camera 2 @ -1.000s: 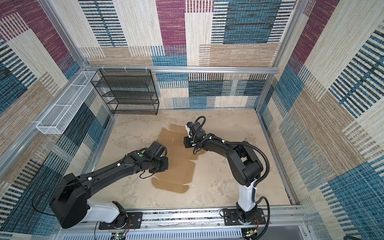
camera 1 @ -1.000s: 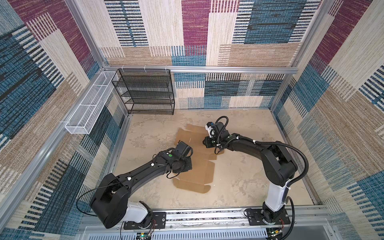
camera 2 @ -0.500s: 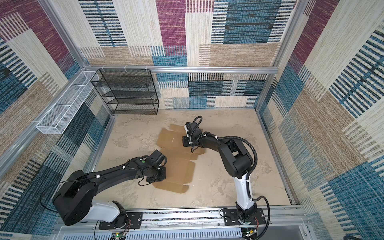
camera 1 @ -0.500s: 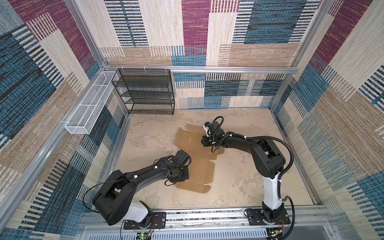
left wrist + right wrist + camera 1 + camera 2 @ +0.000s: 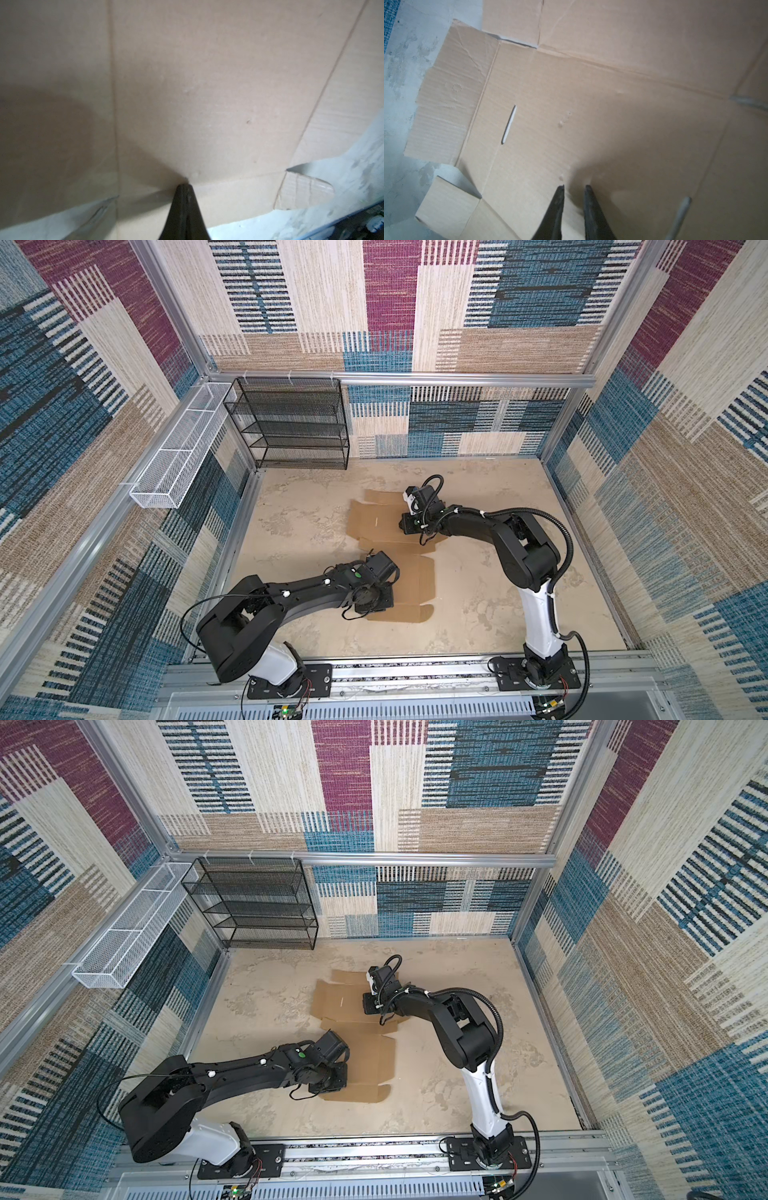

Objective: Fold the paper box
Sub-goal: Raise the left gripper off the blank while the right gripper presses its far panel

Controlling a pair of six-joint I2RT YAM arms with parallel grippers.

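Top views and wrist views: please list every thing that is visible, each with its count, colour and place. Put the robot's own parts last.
paper box: one, plain brown, lying as a flat unfolded sheet in the middle of the table.
table: one, mottled beige, floor of the cell.
wire shelf: one, black, at the back wall, left side.
wire basket: one, white, long, hung on the left rail.
walls: three in view, patchwork of blue, maroon and beige, around the table.
left gripper: one, black, shut, tip on the near end of the sheet.
right gripper: one, black, narrowly open with nothing between the jaws, on the far part of the sheet.
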